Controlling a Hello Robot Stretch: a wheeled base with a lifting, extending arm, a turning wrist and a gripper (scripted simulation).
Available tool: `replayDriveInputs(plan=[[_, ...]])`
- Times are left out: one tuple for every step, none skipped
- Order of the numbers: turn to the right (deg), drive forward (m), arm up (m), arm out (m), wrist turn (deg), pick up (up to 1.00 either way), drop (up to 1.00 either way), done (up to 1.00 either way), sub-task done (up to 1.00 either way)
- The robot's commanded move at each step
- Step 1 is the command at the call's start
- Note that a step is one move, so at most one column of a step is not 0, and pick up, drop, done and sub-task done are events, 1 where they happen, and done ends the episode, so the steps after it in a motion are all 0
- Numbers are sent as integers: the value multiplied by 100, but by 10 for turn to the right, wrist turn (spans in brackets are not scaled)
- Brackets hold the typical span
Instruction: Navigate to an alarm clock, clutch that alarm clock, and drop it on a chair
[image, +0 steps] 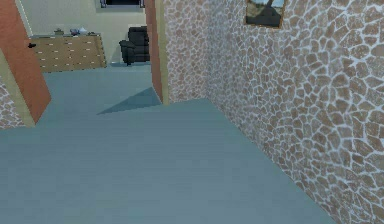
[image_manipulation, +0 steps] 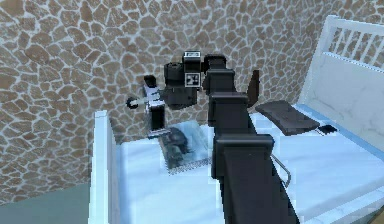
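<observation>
A small white-and-black blob (image_manipulation: 147, 99) is at my jaws, near the bed's (image_manipulation: 140, 190) wall corner. I can't tell which way it points, or if I hold it.

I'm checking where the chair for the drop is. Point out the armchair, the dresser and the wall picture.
armchair (image: 135, 46): forward view, on its dark seat back.
dresser (image: 68, 53): forward view, on its drawer front.
wall picture (image: 266, 10): forward view, on the middle of its image.
</observation>
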Motion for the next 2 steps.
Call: replayDriveInputs(plan=[[0, 0, 0, 0, -450, 0, 0, 0, 0], [0, 0, 0, 0, -450, 0, 0, 0, 0]])
